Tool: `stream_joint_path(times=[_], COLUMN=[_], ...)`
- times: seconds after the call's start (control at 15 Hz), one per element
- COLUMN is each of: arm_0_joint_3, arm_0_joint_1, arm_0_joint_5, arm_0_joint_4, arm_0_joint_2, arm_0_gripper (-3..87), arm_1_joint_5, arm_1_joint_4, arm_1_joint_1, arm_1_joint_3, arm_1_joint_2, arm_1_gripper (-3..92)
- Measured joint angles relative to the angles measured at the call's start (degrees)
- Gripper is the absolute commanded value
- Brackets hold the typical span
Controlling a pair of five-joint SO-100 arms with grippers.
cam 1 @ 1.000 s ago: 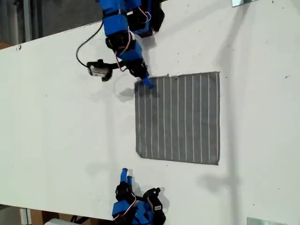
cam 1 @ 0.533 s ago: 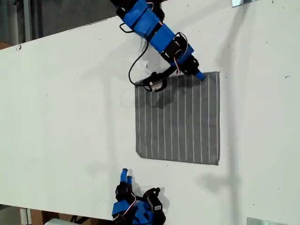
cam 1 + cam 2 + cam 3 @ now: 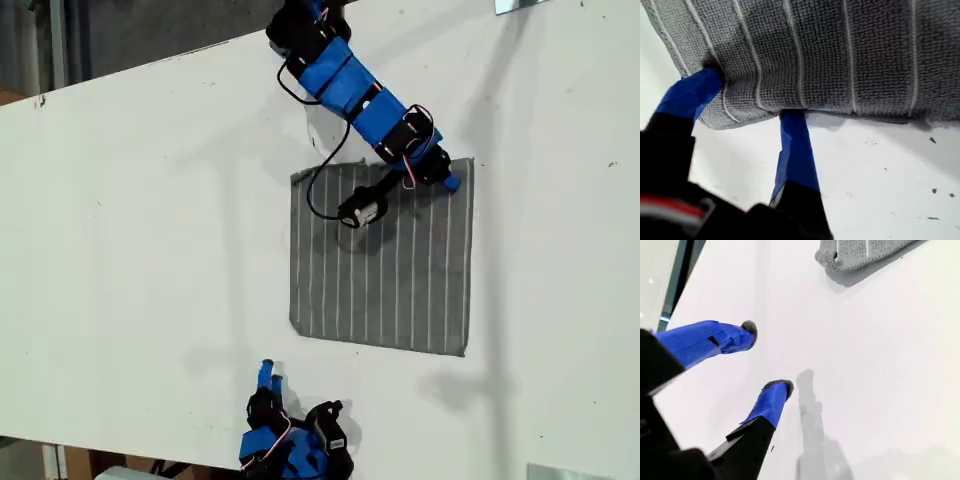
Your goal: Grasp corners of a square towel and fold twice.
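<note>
The grey towel (image 3: 380, 270) with thin white stripes lies flat on the white table (image 3: 140, 230). My first gripper (image 3: 452, 183) reaches in from the top of the exterior view and is at the towel's upper right corner (image 3: 465, 163). In the first wrist view my first gripper (image 3: 752, 95) is open. One blue finger (image 3: 695, 90) rests on the cloth (image 3: 840, 55) and the other finger (image 3: 795, 145) meets its edge. My second gripper (image 3: 268, 375) is open low in the exterior view, just short of the towel's lower left corner (image 3: 840, 257). Nothing lies between the fingers of my second gripper (image 3: 765, 357).
The first arm's wrist camera (image 3: 360, 212) and its black cable hang over the upper middle of the towel. Metal plates sit at the exterior view's top right (image 3: 520, 5) and bottom right (image 3: 565, 472). The table's far edge runs slanted along the top left.
My first arm has swung from the towel's upper left corner across to its upper right corner in the exterior view. The second arm has stayed still.
</note>
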Motion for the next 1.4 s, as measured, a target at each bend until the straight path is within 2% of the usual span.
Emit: stream_joint_path(times=[0.27,0.47,0.67,0.8,0.93,1.13,1.27,1.4], arm_0_joint_3=[-0.44,-6.68,-27.86,-47.37,-66.88,-87.89,-93.43,-101.25], arm_0_joint_1=[2.29,17.23,30.67,41.04,51.77,63.98,68.99,73.65], arm_0_joint_5=[-1.58,-13.01,-16.61,-17.05,-20.13,-29.97,-36.65,-38.76], arm_0_joint_4=[0.26,3.16,0.53,-4.92,-7.03,-2.64,0.79,2.55], arm_0_joint_2=[0.0,-3.08,-32.34,-64.78,-95.45,-120.94,-123.75,-129.02], arm_0_gripper=[18.2,17.2,17.1,17.8,18.9,21.2,23.1,24.7], arm_1_joint_5=[2.72,2.72,-0.7,-1.93,-2.02,-2.02,-2.02,-2.02], arm_1_joint_4=[-2.46,-1.14,1.05,2.55,2.81,2.81,2.81,2.81], arm_1_joint_1=[-0.62,0.0,2.02,2.99,3.08,3.08,3.08,3.08], arm_1_joint_3=[-4.57,-5.27,-5.54,-5.98,-5.98,-5.98,-5.98,-5.98], arm_1_joint_2=[-3.6,-3.87,-3.16,-3.16,-3.16,-3.34,-3.43,-3.69], arm_1_gripper=[-0.2,-0.2,-0.2,-0.2,-0.2,-0.2,-0.2,-0.2])
